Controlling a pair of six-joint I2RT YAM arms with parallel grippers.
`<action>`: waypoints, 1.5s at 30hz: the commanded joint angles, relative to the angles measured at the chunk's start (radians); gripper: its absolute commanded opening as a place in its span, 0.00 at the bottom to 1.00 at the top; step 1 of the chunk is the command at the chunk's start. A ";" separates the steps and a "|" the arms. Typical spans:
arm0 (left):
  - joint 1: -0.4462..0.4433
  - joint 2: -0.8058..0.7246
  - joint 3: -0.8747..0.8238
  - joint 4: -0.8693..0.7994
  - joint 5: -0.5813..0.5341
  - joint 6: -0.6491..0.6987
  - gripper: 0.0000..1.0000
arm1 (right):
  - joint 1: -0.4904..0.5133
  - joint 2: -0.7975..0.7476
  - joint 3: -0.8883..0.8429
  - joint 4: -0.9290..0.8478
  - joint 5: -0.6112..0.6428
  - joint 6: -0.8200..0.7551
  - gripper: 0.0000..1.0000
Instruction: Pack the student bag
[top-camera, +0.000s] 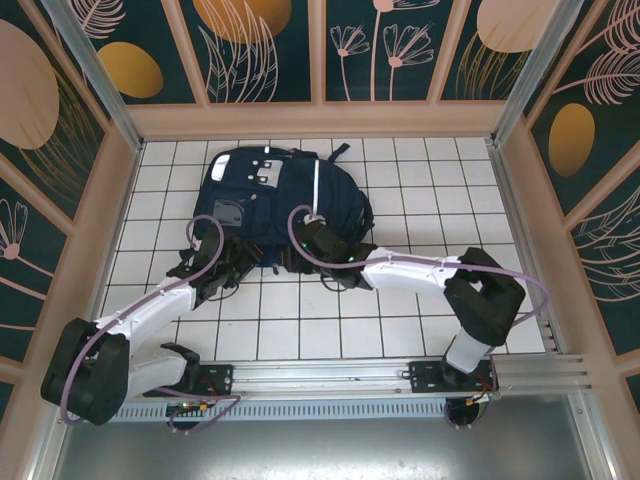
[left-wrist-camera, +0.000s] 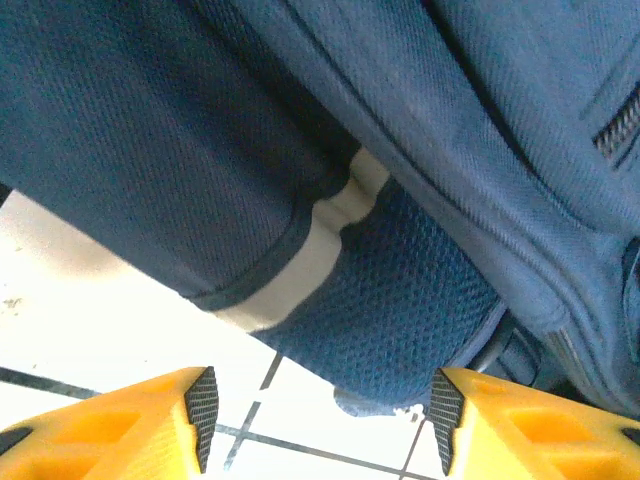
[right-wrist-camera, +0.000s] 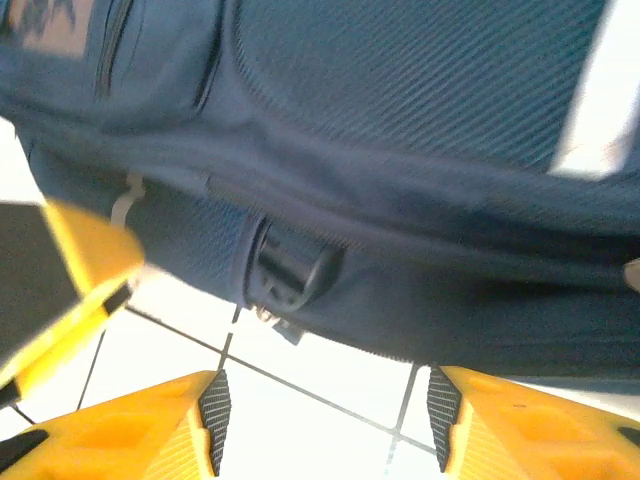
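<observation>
- Location: the student bag (top-camera: 290, 195) lies flat on the table (top-camera: 400, 320), in the far half and left of centre. It sits closer to the far edge than to the near edge.
- Orientation: judged from the top view, the bag's longer side runs roughly along the far edge, slightly skewed. Its near flank faces both arms.
- Left gripper (top-camera: 222, 272): positioned at the near-left corner of the bag. In the left wrist view the gripper (left-wrist-camera: 320, 410) has its fingers spread and holds nothing; bare tile shows between them. The bag's mesh pocket (left-wrist-camera: 400, 310) lies directly ahead, just beyond the fingertips.
- Right gripper (top-camera: 312, 240): positioned at the bag's near flank, right of the left gripper. In the right wrist view the gripper (right-wrist-camera: 320, 410) is likewise released and empty. A dark buckle (right-wrist-camera: 290, 270) on the bag's lower seam lies ahead and slightly left of the gap.
- Contact: whether either gripper touches the fabric cannot be determined.
- Governing relation: the bag lies forward of both grippers, toward the far edge, and neither arm is clearly nearer.
- Assessment: no opening in the bag is visible, so the flank probably has to be gripped before packing can proceed.
</observation>
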 joint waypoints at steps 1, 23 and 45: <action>0.033 0.030 -0.024 0.177 0.042 -0.042 0.59 | 0.036 0.055 0.023 0.058 0.017 -0.041 0.55; 0.058 0.139 -0.049 0.251 0.035 -0.024 0.33 | 0.106 0.390 0.234 0.065 0.153 -0.122 0.35; 0.067 0.191 -0.045 0.145 -0.168 -0.043 0.00 | 0.071 0.182 0.010 0.054 0.166 -0.005 0.00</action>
